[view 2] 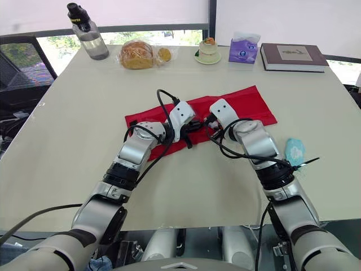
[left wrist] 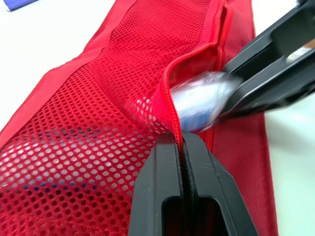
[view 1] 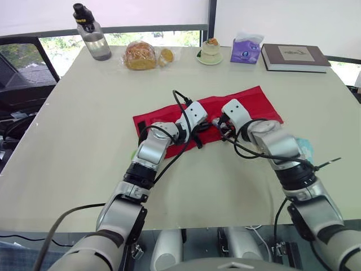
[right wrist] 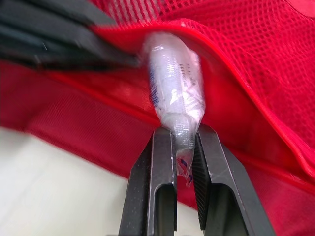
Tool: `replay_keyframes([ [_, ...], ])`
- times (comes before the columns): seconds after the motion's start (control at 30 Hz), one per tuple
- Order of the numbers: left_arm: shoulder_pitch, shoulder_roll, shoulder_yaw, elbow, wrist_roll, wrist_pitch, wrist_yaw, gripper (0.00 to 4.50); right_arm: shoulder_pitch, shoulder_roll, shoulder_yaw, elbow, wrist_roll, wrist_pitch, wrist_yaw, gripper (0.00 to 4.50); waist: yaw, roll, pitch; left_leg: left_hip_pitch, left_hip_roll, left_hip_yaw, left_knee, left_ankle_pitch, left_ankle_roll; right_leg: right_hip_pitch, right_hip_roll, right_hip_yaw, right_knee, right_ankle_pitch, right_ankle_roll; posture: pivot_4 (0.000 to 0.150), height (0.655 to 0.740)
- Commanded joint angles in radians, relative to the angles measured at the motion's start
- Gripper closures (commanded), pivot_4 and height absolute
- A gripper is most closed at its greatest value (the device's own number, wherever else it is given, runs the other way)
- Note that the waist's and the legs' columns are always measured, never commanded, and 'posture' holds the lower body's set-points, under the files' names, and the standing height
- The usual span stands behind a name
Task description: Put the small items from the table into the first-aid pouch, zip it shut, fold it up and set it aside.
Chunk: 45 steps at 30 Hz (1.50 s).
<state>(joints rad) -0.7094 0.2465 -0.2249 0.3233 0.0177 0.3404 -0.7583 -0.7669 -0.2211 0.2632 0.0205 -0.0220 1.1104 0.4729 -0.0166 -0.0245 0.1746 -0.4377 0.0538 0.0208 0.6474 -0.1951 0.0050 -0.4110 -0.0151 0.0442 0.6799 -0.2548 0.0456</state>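
**Packet at the Mouth of the Mesh Pocket**

Left eye view. Shows the red first-aid pouch [view 1: 251, 104] spread flat on the table [view 1: 84, 147], near its middle. Places the left pincer [view 1: 206, 127] and the right pincer [view 1: 219, 123] tip to tip over the pouch's middle, close together.

Right eye view. Gives the same scene and adds a small pale blue item [view 2: 294, 151] lying on the table just beside the right forearm, apart from the pouch. Lines up along the far edge a water bottle [view 2: 90, 39], a bagged loaf [view 2: 137, 55], a little cake [view 2: 208, 46] on a plate [view 2: 208, 60], a tissue pack [view 2: 243, 51] and a book [view 2: 293, 56].

Left wrist view. Catches the left pincer clenched on the red edge of the mesh pocket [left wrist: 98, 98], holding it raised off the backing so the mouth gapes. Finds a clear wrapped packet [left wrist: 199, 101] partway into that mouth, with the right pincer's black fingers [left wrist: 266, 73] behind it.

Right wrist view. Has the right pincer grasping the packet by its crimped tail end, nipped tight on the wrapper. Puts the packet's front end at the raised pocket edge, touching the red fabric. Sets the left pincer's fingers [right wrist: 59, 44] just beside it, on that same edge.
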Motion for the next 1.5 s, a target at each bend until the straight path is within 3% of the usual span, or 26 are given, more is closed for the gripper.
replay_keyframes([
  [0.03,-0.010,-0.020,-0.025,-0.041,-0.014,-0.011,-0.021,4.50,-0.032,0.027,-0.029,-0.017,0.020,-0.042,-0.023,4.42,0.000,0.000,0.000,0.000,0.000,0.000,0.000,0.000,0.000,0.000,0.000,0.000,0.000,0.000,0.000,0.150,0.7400],
  [0.43,-0.012,-0.004,-0.007,-0.021,-0.014,-0.036,-0.018,4.50,0.014,-0.020,-0.036,-0.063,0.039,-0.094,-0.017,4.42,0.001,0.000,0.000,0.000,0.000,0.000,-0.001,0.000,0.000,0.000,0.000,0.000,-0.001,0.000,0.000,0.150,0.7400],
  [0.5,-0.013,0.000,-0.003,-0.013,-0.014,-0.040,-0.017,4.50,0.026,-0.035,-0.039,-0.078,0.045,-0.101,-0.012,3.54,0.000,0.000,0.000,0.000,0.000,0.000,-0.001,0.000,0.000,0.000,0.000,0.000,-0.001,0.000,0.000,0.150,0.7400],
  [0.53,-0.014,0.002,0.000,-0.008,-0.014,-0.041,-0.016,4.50,0.031,-0.041,-0.040,-0.086,0.048,-0.102,-0.009,3.42,0.001,0.000,0.000,-0.001,0.000,0.000,-0.001,0.000,0.000,0.000,0.000,0.000,-0.001,0.000,0.000,0.150,0.7400],
  [0.6,-0.018,0.005,0.005,0.003,-0.013,-0.045,-0.014,4.50,0.045,-0.054,-0.044,-0.108,0.058,-0.100,-0.001,2.19,0.000,0.000,0.000,0.000,0.000,0.000,-0.001,0.000,0.000,0.000,0.000,0.000,-0.001,0.000,0.000,0.150,0.7400],
  [0.7,-0.023,0.008,0.009,0.017,-0.013,-0.050,-0.013,4.50,0.060,-0.072,-0.048,-0.135,0.074,-0.103,0.013,0.96,0.000,0.000,0.000,0.000,0.000,0.000,-0.001,0.000,0.000,0.000,0.000,0.000,-0.001,0.000,0.000,0.150,0.7400],
  [1.17,-0.047,0.007,0.055,0.070,-0.054,-0.040,-0.014,4.50,0.154,-0.252,-0.078,-0.291,0.164,-0.093,0.114,0.96,0.000,0.000,0.000,0.000,0.000,0.000,-0.001,0.000,0.000,0.000,0.000,0.000,-0.001,0.000,0.000,0.150,0.7400],
  [1.4,-0.042,0.016,0.051,0.070,-0.072,-0.039,-0.043,4.50,0.182,-0.275,-0.074,-0.298,0.171,-0.136,0.105,4.18,0.000,0.000,0.000,0.000,0.000,0.000,-0.001,0.000,0.000,0.000,0.000,0.000,-0.001,0.000,0.000,0.150,0.7400],
  [1.43,-0.041,0.015,0.051,0.070,-0.076,-0.039,-0.047,4.50,0.183,-0.270,-0.071,-0.292,0.170,-0.147,0.102,4.46,0.000,0.000,0.000,0.000,0.000,0.000,-0.001,0.000,0.000,-0.001,0.000,0.000,-0.001,0.000,0.000,0.150,0.7400],
  [1.5,-0.039,0.013,0.051,0.067,-0.081,-0.035,-0.053,4.50,0.182,-0.255,-0.062,-0.270,0.164,-0.171,0.092,4.46,0.000,0.000,0.000,0.000,0.000,0.000,-0.001,0.000,0.000,0.000,0.000,0.000,-0.001,0.000,0.000,0.150,0.7400],
])
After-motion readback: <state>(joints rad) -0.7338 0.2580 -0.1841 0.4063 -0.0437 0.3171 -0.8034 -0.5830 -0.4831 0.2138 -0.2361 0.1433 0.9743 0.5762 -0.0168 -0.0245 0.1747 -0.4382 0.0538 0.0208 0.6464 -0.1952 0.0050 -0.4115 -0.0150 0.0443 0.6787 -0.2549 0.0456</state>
